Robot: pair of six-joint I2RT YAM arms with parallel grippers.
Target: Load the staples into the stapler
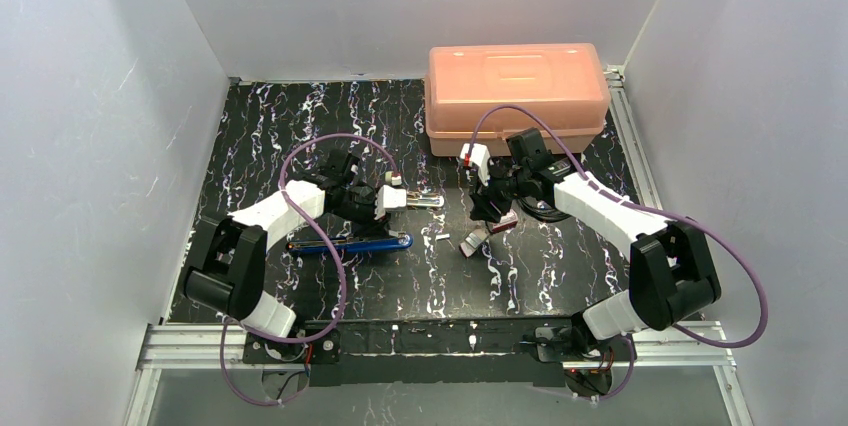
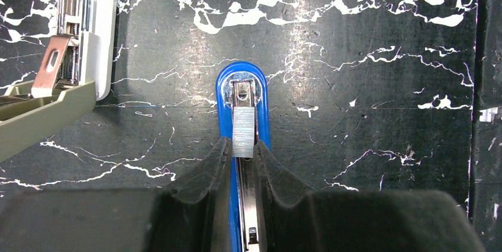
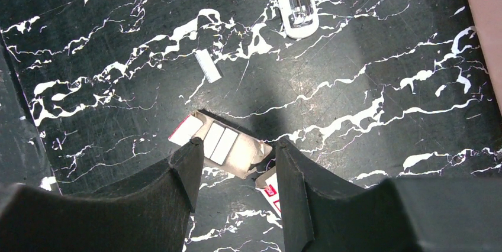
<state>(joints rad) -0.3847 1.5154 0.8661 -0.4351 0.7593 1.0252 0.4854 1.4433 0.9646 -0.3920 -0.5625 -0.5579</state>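
In the left wrist view my left gripper point(image 2: 243, 145) is shut on a short silvery strip of staples point(image 2: 243, 131). It holds the strip over the open channel at the front end of the blue stapler point(image 2: 241, 95), which also shows in the top view point(image 1: 345, 244). My right gripper point(image 3: 237, 145) is open and empty above the pale slide-out tray point(image 3: 248, 157), which holds two white strips point(image 3: 220, 142). The red box point(image 3: 271, 190) lies beside the tray, partly hidden by the right finger. A loose strip point(image 3: 208, 65) lies on the mat.
A second, white stapler point(image 2: 89, 27) lies open at the left gripper's upper left; it also shows in the right wrist view point(image 3: 296, 3). A large pink-orange lidded box point(image 1: 517, 96) stands at the back right. White walls enclose the black marbled mat point(image 1: 300, 116).
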